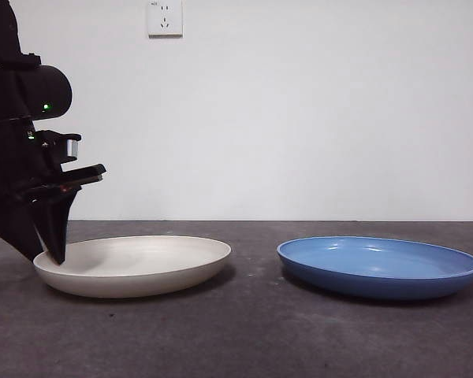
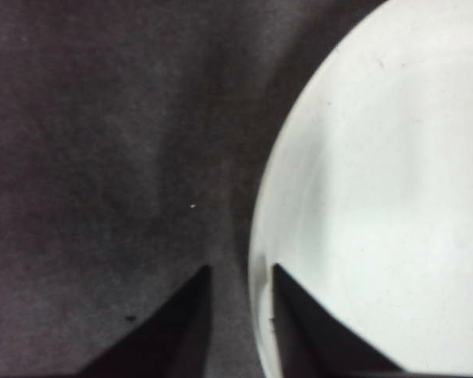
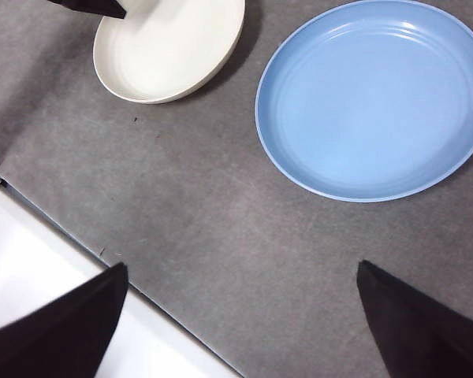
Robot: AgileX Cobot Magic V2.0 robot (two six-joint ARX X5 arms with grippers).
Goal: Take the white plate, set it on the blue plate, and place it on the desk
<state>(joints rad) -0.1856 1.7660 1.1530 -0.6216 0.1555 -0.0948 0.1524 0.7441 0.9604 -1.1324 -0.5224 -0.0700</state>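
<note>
White plate: wide, shallow, round cream-white plate [image 1: 134, 264] with a low curved rim; sits on the table, on the left in the front view.
Blue plate: wide, shallow, round glossy blue plate [image 1: 378, 266]; sits on the table to the right of the white plate, apart from it, bare table between them.
Table: broad, flat, matte dark grey-brown surface [image 1: 252, 331] with small pale specks.
Left hand: black two-jaw hand [image 1: 55, 253] down at the white plate's outer edge, on the side away from the blue plate. One jaw stands over the plate's inside, the other over the table outside; the rim lies in the narrow gap between them. Jaws a little apart; I cannot tell whether they press on the rim.
Right hand: black two-jaw hand [image 3: 240, 272] held high over the table, well apart from both plates, jaws spread wide, holding nothing.
Front view only: white wall socket plate [image 1: 164, 17] high on the pale wall; small marks on it too small to read. Green lights on the left arm's body.
Left wrist view only: the rim seen close up between the jaws.
Right wrist view only: both plates from above; the left hand's tip at the white plate's rim; a white strip [image 3: 31, 268] along the table's edge.
Writing on the plates: none seen; both plain.
</note>
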